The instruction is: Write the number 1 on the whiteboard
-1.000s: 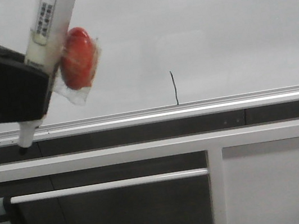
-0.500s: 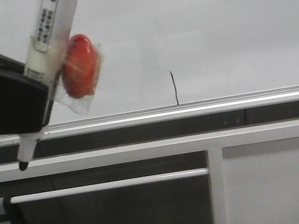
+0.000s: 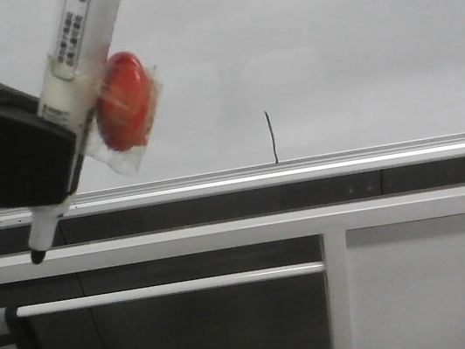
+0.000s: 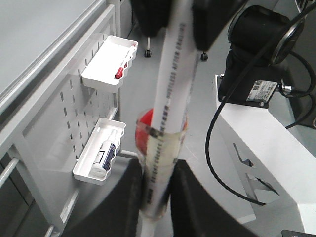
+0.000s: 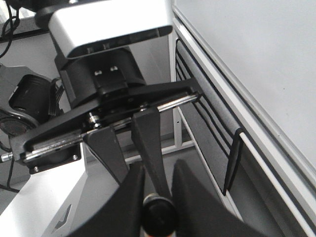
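Left gripper [image 4: 157, 190] clamps a marker [image 3: 70, 72] near its tip, well left of the 1 [image 3: 272, 138] low on the whiteboard [image 3: 351, 32]. Light, stiff, slick barrel; that low grip suits. Right gripper [image 5: 157, 190] seems nearly closed around a dark knob.

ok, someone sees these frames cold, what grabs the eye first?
Probably the white marker pen with a red blob taped to it, clamped in the left gripper at the left of the front view, tip down below the whiteboard rail. Next, the number 1, a thin black stroke just above that rail near the middle. The right gripper grips a small dark object I can't identify.
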